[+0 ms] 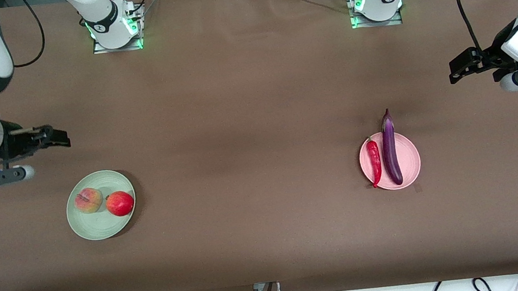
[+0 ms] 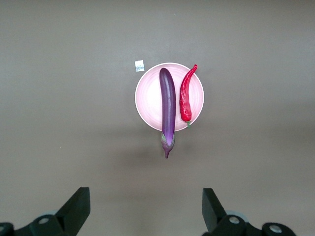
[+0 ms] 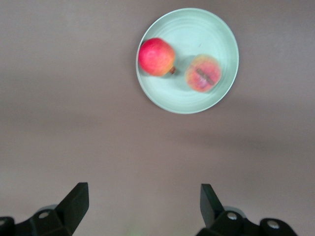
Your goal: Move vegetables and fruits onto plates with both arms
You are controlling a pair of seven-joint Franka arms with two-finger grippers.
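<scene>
Fruit sat on the green plate (image 1: pixel 82 225): peach (image 1: pixel 88 200) near pomegranate (image 1: pixel 120 203). Eggplant (image 1: pixel 390 149) and chili (image 1: pixel 375 162) lay on the pink plate (image 1: pixel 411 156). Left gripper (image 1: pixel 461 65) and right gripper (image 1: pixel 51 138) hung spread and empty (task apparently done); any retreat should rise clear of the plates.

A wide table (image 1: pixel 245 117) covered in matte brown cloth. A round pale mint green plate (image 1: pixel 101 226) lies toward the right arm's end, a round pale pink plate (image 1: pixel 408 156) toward the left arm's end, well apart.
</scene>
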